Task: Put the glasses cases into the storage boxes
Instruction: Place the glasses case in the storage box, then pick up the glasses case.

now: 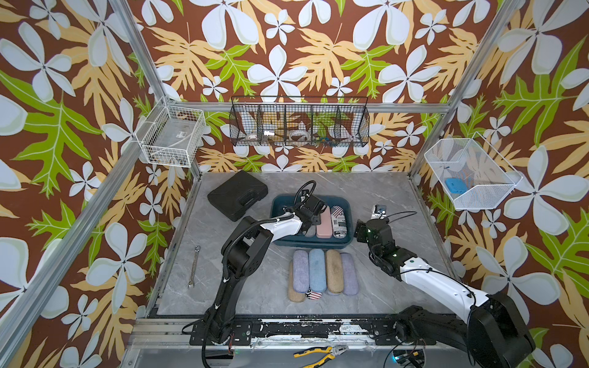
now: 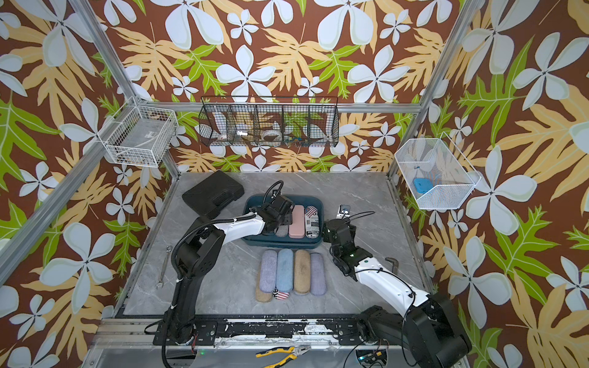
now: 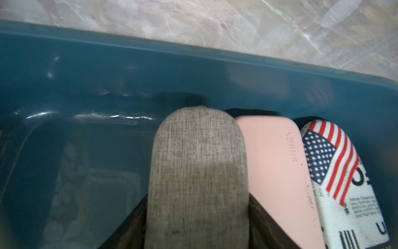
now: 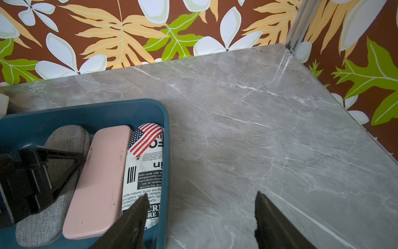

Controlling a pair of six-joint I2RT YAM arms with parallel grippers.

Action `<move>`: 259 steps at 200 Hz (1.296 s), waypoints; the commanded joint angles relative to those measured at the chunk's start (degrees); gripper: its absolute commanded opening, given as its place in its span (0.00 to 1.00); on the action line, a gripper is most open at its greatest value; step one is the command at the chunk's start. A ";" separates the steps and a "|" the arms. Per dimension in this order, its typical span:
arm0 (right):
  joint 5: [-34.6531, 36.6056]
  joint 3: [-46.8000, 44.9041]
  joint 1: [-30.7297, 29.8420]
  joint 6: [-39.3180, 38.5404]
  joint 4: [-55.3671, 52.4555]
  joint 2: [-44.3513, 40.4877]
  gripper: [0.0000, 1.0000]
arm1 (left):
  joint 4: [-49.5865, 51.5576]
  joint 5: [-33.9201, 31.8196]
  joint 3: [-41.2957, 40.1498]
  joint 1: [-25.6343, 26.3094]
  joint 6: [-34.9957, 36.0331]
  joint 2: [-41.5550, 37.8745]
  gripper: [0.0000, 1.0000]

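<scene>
- The left gripper [image 3: 197, 200] straddled the grey case [image 3: 198, 155] inside the teal tub [image 3: 86, 71]; whether it gripped could not be told.
- The right gripper [image 4: 202, 194] stood spread and empty beside the tub.

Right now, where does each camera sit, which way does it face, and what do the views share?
Top views: high over the front edge of the table, looking down toward the back wall; left arm and right arm both show.
Left wrist: low inside the teal tub, facing its far wall; the left hand shows, its fingers flanking the grey case.
Right wrist: beside the tub, facing the back wall over the table; right hand open, empty.
Shared: both wrist views show the grey case, pink case and flag-print case in the tub.
</scene>
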State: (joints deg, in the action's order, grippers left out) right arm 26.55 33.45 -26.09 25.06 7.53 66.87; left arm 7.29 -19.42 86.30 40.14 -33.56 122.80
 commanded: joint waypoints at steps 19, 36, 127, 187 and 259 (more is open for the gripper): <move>0.07 -0.14 0.00 0.37 0.73 0.58 0.76 | -0.43 0.13 0.14 -0.24 0.42 -1.45 0.71; 0.07 -0.12 0.07 0.43 0.81 0.72 0.76 | -0.44 0.47 -0.16 -0.24 0.64 -2.53 0.72; -0.30 0.40 0.07 0.63 1.12 1.66 0.76 | -2.67 5.03 -8.62 0.00 -1.61 -16.85 0.76; -0.51 1.00 0.03 0.60 1.33 2.52 0.76 | -2.23 2.17 -24.56 4.57 -6.08 -31.60 0.78; -1.93 2.58 0.05 1.30 1.78 4.43 0.76 | 4.74 -2.07 -36.49 12.42 -11.11 -41.19 0.79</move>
State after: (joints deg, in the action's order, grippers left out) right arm 25.23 35.22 -26.04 25.47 8.27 70.91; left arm 8.75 -19.05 51.07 51.18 -42.78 82.61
